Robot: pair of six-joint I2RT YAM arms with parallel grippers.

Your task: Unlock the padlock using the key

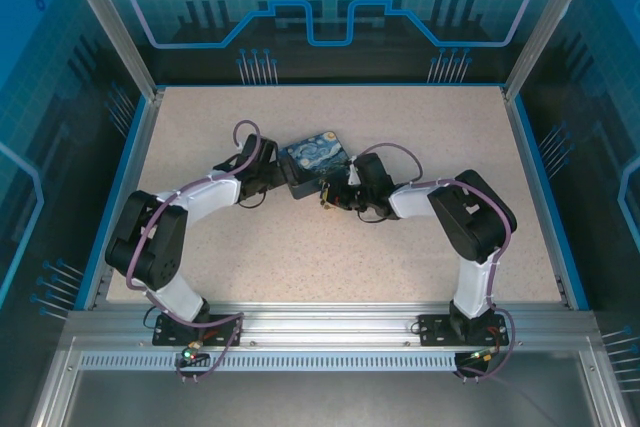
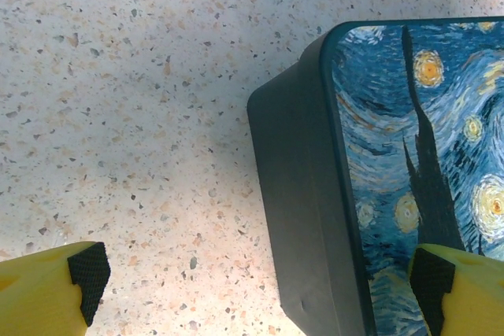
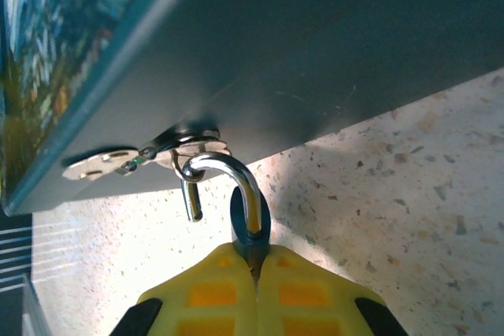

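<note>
The right fingers (image 3: 209, 293) clamp the padlock (image 3: 250, 224) (shackle (image 3: 236, 172) hooked to the box (image 3: 331, 45)); left fingers (image 2: 47, 293) apart.

The work surface is a flat, beige, speckled table (image 1: 420, 137) with a blue rim. Near its middle rests a dark rectangular box (image 1: 313, 154) with a blue-and-yellow swirl-painted lid, sitting flat and turned at an angle to the table's edges.

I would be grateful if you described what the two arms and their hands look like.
Both the left arm and right arm have black joint housings and white links, with a mauve cable looping along each. The left hand and right hand have bright yellow fingers; the left's carry black pads, and the right's show orange-tinted recesses.
</note>
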